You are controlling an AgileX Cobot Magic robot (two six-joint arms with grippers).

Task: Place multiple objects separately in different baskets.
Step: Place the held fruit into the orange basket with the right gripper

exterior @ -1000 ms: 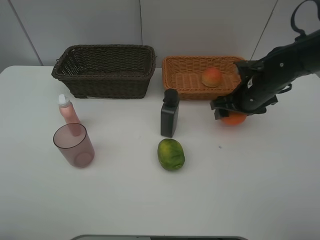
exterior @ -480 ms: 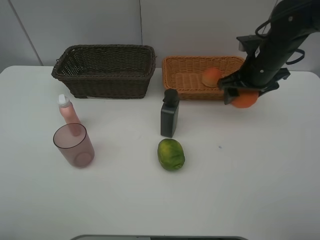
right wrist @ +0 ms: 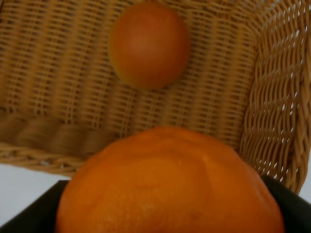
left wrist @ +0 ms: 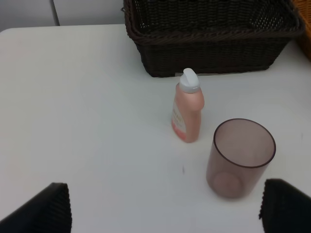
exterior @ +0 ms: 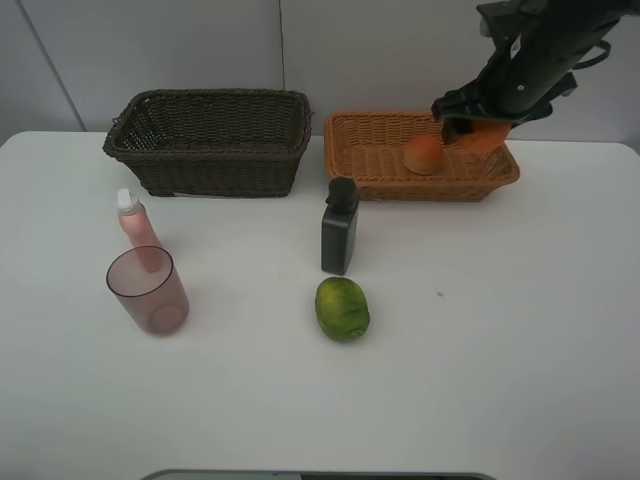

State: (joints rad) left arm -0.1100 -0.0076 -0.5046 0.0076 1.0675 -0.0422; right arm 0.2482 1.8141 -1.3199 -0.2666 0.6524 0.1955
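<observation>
In the high view, the orange is mostly hidden by the right tool, whose arm is cut off by the frame. In the right wrist view the orange is blurred and cropped. Of the left tool, only two dark fingertips are shown; the dark basket is cropped.
</observation>
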